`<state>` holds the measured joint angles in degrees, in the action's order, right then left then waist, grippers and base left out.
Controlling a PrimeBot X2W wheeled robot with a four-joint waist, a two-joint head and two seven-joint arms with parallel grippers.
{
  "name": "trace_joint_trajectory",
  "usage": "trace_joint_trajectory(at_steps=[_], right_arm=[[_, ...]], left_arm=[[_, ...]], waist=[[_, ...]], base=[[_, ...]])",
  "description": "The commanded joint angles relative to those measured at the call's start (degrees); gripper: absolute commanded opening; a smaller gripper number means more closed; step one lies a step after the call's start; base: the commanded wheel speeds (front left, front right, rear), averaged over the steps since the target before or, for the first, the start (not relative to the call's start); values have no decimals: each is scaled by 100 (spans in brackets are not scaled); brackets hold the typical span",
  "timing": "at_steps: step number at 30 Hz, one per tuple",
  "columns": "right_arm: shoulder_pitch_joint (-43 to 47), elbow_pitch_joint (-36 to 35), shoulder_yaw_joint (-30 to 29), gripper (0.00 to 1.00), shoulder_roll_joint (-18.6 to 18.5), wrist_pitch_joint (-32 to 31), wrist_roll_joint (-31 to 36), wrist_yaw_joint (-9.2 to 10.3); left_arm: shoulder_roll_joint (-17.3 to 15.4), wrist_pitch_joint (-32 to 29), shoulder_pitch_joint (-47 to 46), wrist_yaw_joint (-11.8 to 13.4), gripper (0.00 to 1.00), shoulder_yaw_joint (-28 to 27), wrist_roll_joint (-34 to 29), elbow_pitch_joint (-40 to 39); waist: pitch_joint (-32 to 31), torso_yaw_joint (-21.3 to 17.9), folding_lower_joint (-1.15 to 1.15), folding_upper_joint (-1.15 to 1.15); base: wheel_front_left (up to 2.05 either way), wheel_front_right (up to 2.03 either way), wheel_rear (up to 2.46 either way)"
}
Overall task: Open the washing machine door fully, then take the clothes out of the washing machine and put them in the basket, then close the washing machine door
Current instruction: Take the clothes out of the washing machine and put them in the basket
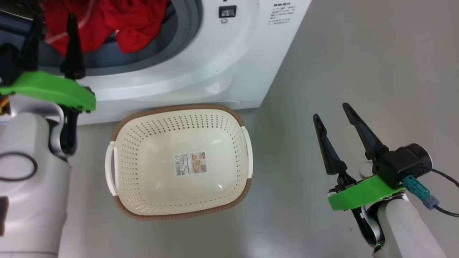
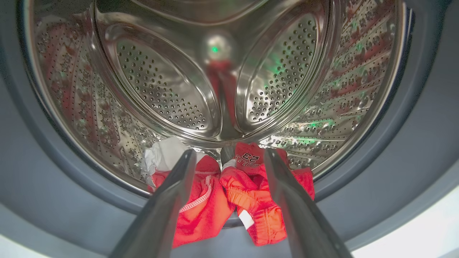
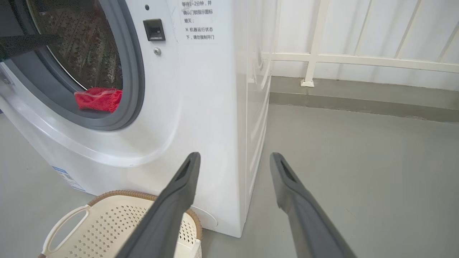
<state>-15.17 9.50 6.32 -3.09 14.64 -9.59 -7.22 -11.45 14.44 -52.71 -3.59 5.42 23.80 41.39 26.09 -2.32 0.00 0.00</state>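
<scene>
Left gripper (image 2: 229, 154): spread wide at the drum (image 2: 161, 89) mouth, holding nothing.
Clothes (image 2: 204, 208): red heap on the drum's front lip, just ahead of us.
Grip: we should reach lower and pinch a thick fold, not the trim.
Basket (image 1: 186, 106): empty, on the floor below the washing machine (image 1: 215, 53) opening.
Right gripper (image 1: 330, 111): spread, idle, well apart from the basket.

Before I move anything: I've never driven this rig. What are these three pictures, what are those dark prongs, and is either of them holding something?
It is a wheeled robot with two arms. The head picture looks down from its head: the washing machine, with the basket on the floor before it, nothing loaded in it. The other two come from wrist cameras looking along each gripper's two dark fingers. The left gripper is open, pointing into the drum at the red clothes, gripping nothing. The right gripper hangs open beside the machine, empty.
</scene>
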Motion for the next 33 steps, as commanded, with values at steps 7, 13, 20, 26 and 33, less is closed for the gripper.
trace_joint_trajectory(at_steps=[7, 13, 20, 26, 33], right_arm=[[-158, -208, 228, 100, 7, 36, -89, -26], [-230, -169, 333, 100, 12, 36, -159, -26], [-273, -58, 458, 100, 17, 36, -253, -26], [-353, -45, 541, 100, 19, 36, -307, -26], [-356, -42, 579, 100, 20, 36, -350, -26]], left_arm=[[-497, -187, -674, -34, 100, 106, -293, 583], [-721, -622, -1152, 149, 100, 320, -551, 1306], [-894, -935, -1594, 255, 100, 649, -874, 1831], [-1066, -1216, -1857, 394, 100, 780, -1002, 2272], [-1125, -1483, -2035, 449, 100, 870, -1020, 2620]], waist=[[318, -218, 0, 0], [497, -379, 0, 0], [638, -517, 0, 0], [745, -659, 0, 0], [840, -727, 0, 0]], base=[[0, 0, 0], [0, 0, 0], [0, 0, 0], [0, 0, 0], [0, 0, 0]])
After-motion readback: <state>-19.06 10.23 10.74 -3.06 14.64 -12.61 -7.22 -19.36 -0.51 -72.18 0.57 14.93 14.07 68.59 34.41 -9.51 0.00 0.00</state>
